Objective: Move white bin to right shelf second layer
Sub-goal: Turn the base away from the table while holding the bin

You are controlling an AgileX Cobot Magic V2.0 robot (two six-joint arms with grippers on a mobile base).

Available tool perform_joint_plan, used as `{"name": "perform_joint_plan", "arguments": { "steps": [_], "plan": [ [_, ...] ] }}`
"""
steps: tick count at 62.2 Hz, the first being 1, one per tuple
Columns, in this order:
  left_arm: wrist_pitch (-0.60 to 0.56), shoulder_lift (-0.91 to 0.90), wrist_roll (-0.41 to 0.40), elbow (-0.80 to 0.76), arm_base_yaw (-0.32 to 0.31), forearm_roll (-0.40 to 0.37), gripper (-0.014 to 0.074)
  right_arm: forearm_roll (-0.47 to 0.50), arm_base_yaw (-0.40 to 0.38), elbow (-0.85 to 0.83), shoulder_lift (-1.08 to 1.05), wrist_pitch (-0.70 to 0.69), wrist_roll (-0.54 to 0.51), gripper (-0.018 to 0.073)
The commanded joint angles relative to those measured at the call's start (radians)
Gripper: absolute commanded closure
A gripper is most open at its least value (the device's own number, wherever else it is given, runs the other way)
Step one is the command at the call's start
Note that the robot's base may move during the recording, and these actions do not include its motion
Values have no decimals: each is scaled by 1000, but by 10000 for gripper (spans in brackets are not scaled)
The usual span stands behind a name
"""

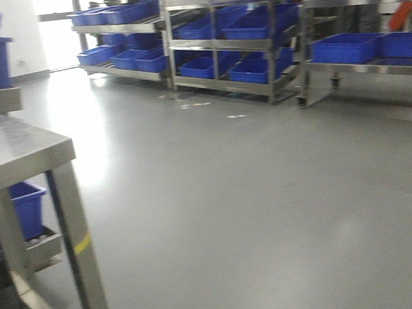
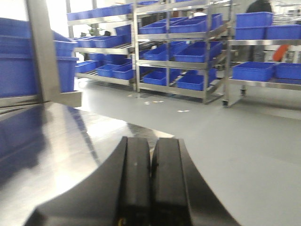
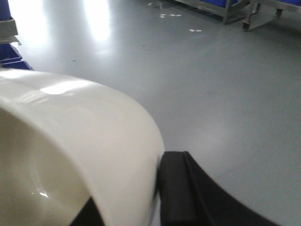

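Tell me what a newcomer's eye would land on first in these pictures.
The white bin fills the lower left of the right wrist view, its wall pinched in the right end effector above bare grey floor. Across the room, rows of blue crates sit on steel racks. The left end effector is shut and empty near a shiny steel tabletop.

The left claw [image 2: 151, 146] is matte black all over: two flat, blocky fingers [image 2: 136, 179] with rounded tips on a broad flared base, with a speck of yellow low down. The right claw [image 3: 136, 202] shows one similar black finger [image 3: 176, 188], smooth and square-edged.
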Motion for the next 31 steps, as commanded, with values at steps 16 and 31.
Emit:
{"name": "perform_joint_plan", "arguments": {
  "steps": [16,31],
  "plan": [
    [-87,-13,-7,33,-2,-5,512,-2,-6,-31,0,-107,-4,508],
    [-87,-13,-7,33,-2,-5,512,-2,-6,-31,0,-107,-4,508]
  ]
}}
